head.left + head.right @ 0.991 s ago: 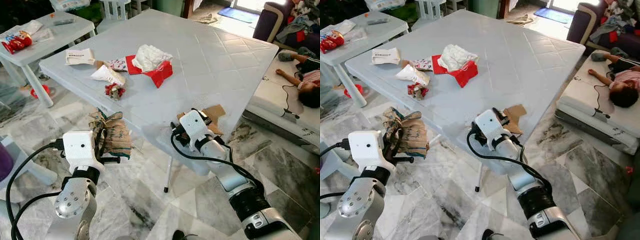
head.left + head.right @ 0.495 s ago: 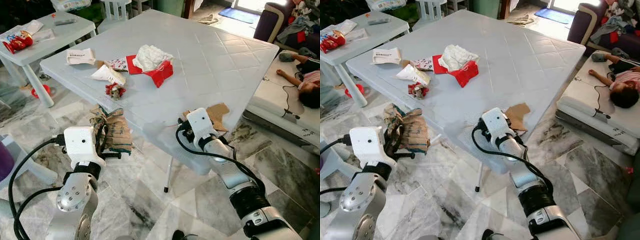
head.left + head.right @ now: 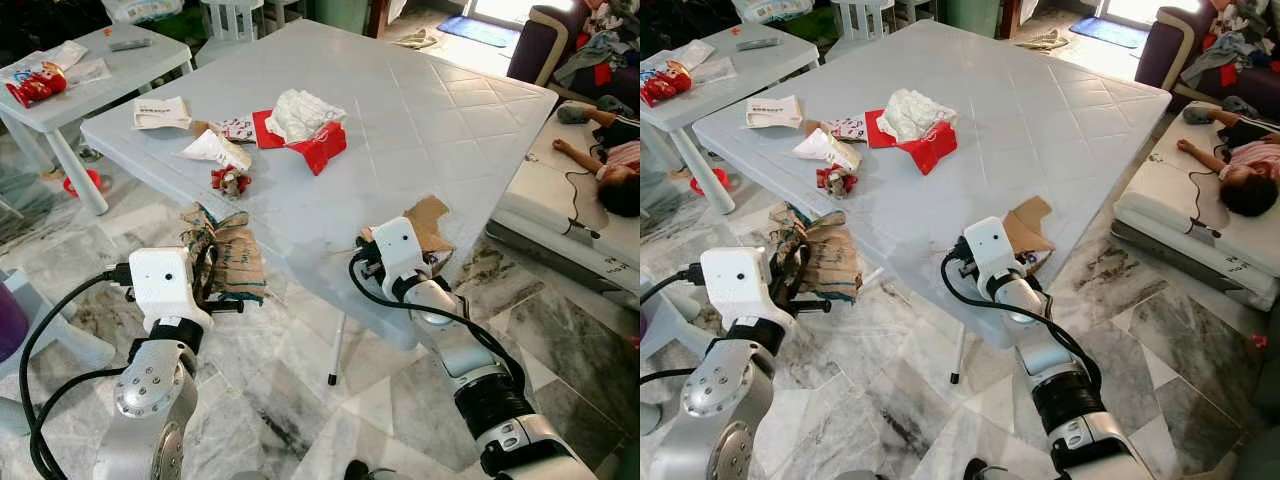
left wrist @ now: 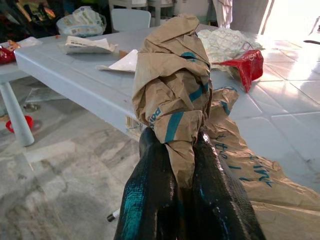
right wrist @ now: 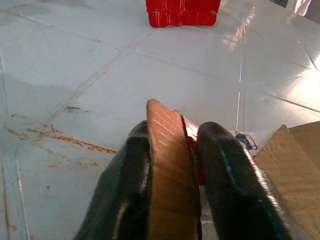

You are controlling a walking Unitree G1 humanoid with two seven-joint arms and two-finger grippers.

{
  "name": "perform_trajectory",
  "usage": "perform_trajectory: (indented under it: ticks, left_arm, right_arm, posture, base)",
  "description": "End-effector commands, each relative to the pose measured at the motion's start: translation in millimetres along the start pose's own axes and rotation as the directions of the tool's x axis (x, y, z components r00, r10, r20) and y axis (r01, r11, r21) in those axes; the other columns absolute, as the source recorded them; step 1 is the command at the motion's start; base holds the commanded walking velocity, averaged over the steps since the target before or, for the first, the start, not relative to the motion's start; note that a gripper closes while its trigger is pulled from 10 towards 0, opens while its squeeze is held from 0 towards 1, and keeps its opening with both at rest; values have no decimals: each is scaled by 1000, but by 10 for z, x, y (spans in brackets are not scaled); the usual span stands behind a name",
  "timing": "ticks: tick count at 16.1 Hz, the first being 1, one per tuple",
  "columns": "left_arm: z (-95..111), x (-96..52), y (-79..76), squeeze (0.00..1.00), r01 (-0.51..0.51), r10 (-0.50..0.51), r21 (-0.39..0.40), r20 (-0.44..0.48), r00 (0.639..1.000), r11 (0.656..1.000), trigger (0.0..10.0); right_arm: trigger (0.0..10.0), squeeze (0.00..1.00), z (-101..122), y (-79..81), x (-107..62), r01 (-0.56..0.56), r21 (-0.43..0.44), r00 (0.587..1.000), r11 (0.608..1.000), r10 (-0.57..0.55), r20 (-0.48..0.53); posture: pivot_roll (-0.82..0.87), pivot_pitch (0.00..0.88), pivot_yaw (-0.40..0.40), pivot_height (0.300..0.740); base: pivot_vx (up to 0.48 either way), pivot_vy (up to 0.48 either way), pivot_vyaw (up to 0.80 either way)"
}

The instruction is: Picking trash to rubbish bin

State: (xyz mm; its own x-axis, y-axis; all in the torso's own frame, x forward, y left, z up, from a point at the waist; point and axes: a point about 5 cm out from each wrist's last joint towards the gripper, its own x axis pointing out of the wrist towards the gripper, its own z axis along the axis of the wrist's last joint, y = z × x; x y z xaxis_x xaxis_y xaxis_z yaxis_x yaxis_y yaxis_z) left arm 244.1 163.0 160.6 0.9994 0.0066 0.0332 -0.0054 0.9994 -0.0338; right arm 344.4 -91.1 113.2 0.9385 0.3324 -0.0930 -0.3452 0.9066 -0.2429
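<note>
While each pincer clenches trash, wrappers (image 3: 300,125) litter the white table (image 3: 420,120) above marble floor (image 3: 280,400).

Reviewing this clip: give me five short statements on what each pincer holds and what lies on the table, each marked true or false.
1. The left pincer is shut on a crumpled brown paper bag. True.
2. The right pincer is open above bare table. False: it is clamped on a piece of cardboard at the near edge of the white table.
3. A red wrapper with white crumpled paper lies on the table. True.
4. The paper bag rests on the tabletop. False: the left pincer holds it off the table's edge, over the marble floor.
5. A person lies on a mattress at the robot's left. False: the person is at its right.
</note>
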Motion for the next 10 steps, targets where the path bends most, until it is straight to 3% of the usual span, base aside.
perform_trajectory:
  ticks: [1, 10]
  left_arm:
    - [-10, 12, 25, 0, -4, 4, -1, -6, 1000, 1000, 0]
    - [17, 72, 14, 0, -3, 3, -10, 10, 1000, 1000, 0]
  right_arm:
    - [0, 0, -9, -29, -7, 4, 21, 1000, 1000, -4, -6]
    - [0, 0, 49, -41, 2, 2, 79, 1000, 997, -3, 19]
  posture:
    - [199, 125, -39, 740]
    - [190, 124, -39, 740]
  base:
    - [0, 0, 0]
    - [0, 0, 0]
